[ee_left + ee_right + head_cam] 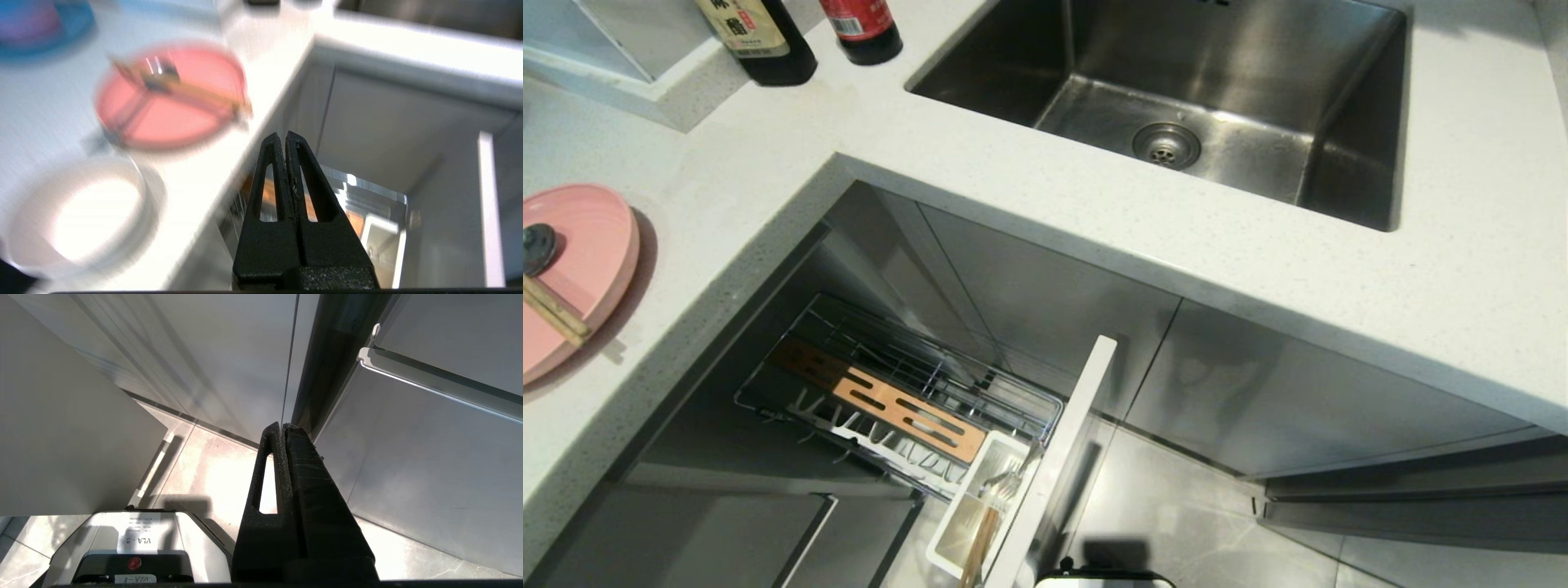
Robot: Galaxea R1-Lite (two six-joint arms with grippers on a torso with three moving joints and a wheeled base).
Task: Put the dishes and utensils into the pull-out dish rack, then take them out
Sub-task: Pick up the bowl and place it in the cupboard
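Below the counter [1029,212], the rack [907,392] stands pulled out, with its tan wooden strip [903,408] on the wires and the white cup [980,506] just behind the pale front [1058,465]. Something thin stands in the cup, but I cannot tell what it is. On the counter at the robot's left lies the pink plate [580,269], and across it rest the chopsticks [556,310] and the spoon [538,247], whose handle is cut by the edge of the head view. The left wrist view shows the white bowl [81,216] on the counter near the plate, and a blue plate [45,24] further away. The left gripper [282,139] is closed and empty, above the counter edge and the rack. The right gripper [282,428] is closed and empty too, low beside the cabinet doors [408,457], above the floor [212,469].
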